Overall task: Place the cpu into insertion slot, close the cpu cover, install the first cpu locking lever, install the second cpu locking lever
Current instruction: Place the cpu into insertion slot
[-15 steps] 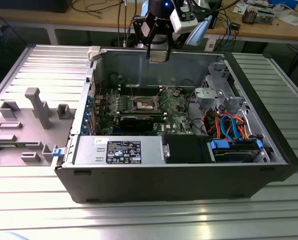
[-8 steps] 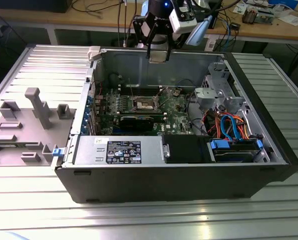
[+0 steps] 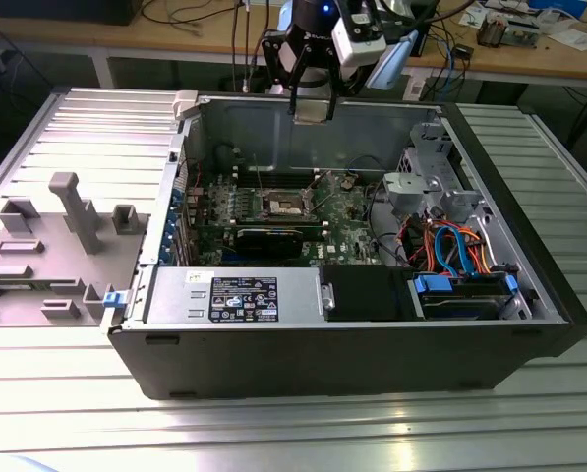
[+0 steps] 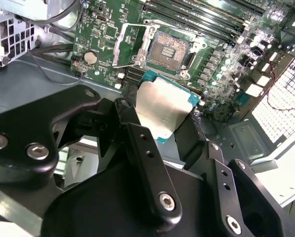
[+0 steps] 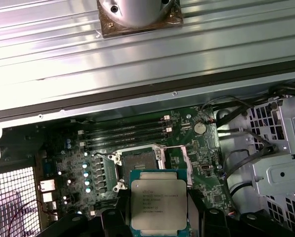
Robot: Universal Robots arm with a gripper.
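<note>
cpu [image 5: 159, 205] gripped by its edges between the jaws of the gripper [image 3: 313, 106], hanging well above the bare insertion slot [image 5: 137, 160]. cpu cover [image 4: 127, 47] looks swung open beside the slot, though i can't be sure. first step is in hand; seating calls for squaring the chip to the socket.
</note>
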